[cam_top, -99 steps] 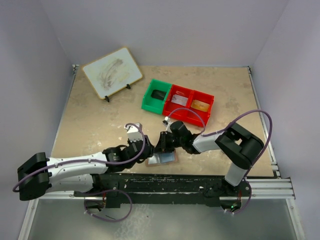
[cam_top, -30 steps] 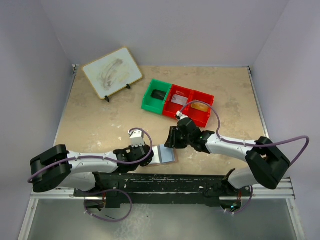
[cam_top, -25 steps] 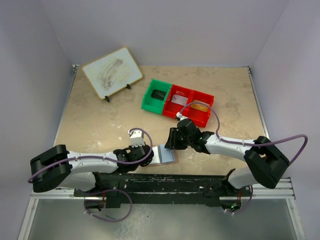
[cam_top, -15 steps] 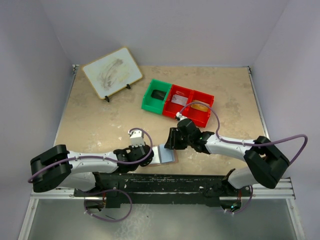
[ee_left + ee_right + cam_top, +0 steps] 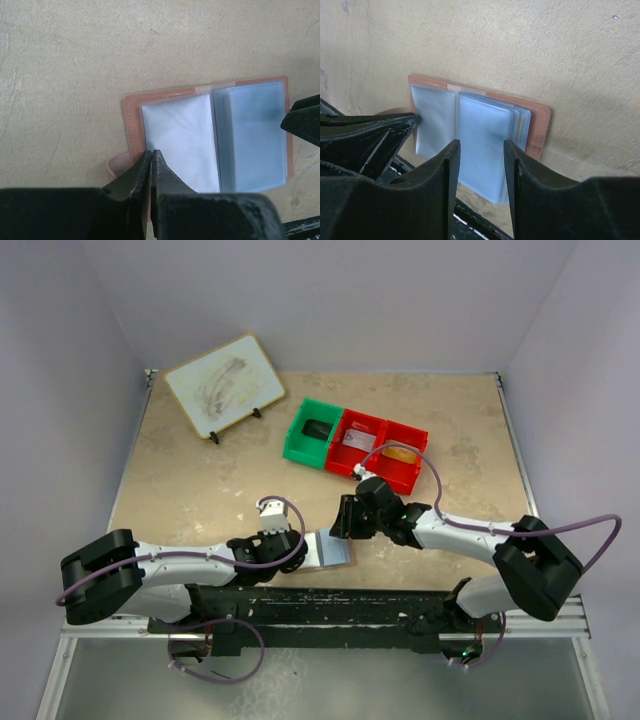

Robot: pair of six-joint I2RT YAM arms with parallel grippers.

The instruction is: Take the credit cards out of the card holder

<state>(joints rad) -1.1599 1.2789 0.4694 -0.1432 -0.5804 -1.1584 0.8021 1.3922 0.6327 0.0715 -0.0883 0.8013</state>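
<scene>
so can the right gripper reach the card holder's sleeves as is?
Probably yes. The card holder lies open, and the right gripper hangs over its stacked sleeves with open jaws, nothing between. The shut left gripper is at the other panel's edge.

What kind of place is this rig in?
Probably a lab robot test cell: plain walls box in the table, the left arm and right arm sit on a rail, with staged green bin and red bins.
</scene>
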